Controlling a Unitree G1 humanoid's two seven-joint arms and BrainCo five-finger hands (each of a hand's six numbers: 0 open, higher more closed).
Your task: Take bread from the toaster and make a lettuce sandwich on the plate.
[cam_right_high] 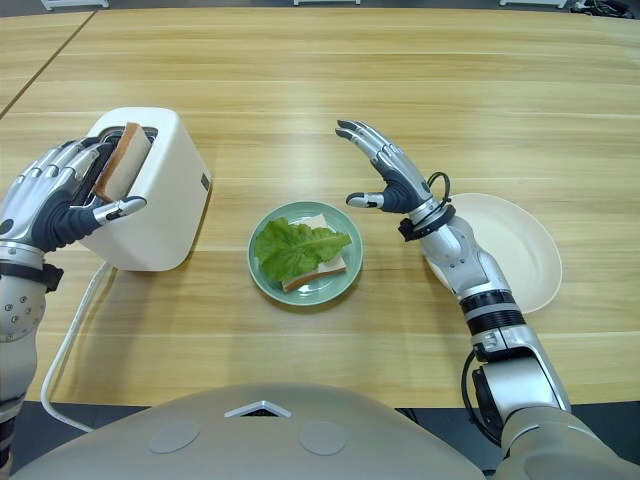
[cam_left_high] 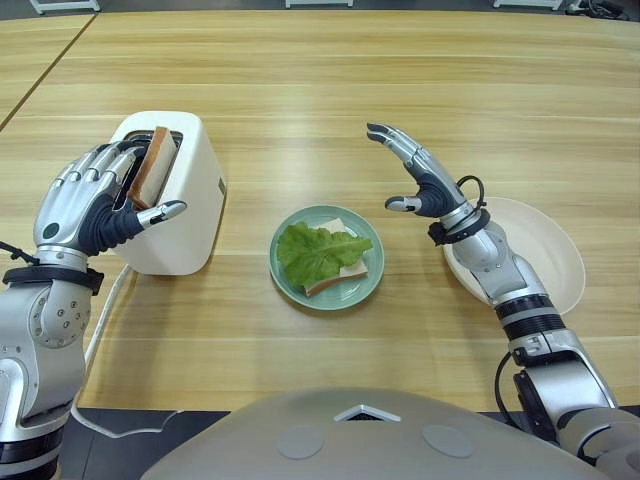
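Tabletop (cam_left_high: 330,70): one, pale wood planks, carrying everything below.

Toaster (cam_left_high: 185,215): one, white, rounded box at the left, slots facing up. Its white cable (cam_left_high: 98,325) trails off the near side toward the tabletop's front edge.

White dish (cam_left_high: 555,260): one, shallow, at the far right. The right forearm lies across it and covers its left part.

Green plate (cam_left_high: 352,292): one, round, at the centre, between the toaster and the white dish and apart from both.

Left hand (cam_left_high: 85,200): one, at the toaster's top, its back toward the camera. The fingers are curled round the upright bread slice, with the thumb lying along the toaster's near face just below. It appears to pinch the slice, though the hand's own bulk hides the contact.

Right hand (cam_left_high: 430,185): one, raised over bare wood just right of the green plate. It is spread wide with the fingers extended toward the far side, and it holds nothing.

Lettuce leaf (cam_left_high: 315,252): one, crinkled green, spread over the flat bread slice and covering most of it.

Bread slices: two. The upright bread slice (cam_left_high: 152,165) stands in the toaster's slot, its brown crust and pale face rising above the rim. The flat bread slice (cam_left_high: 352,270) lies on the green plate, only its corners showing past the leaf.
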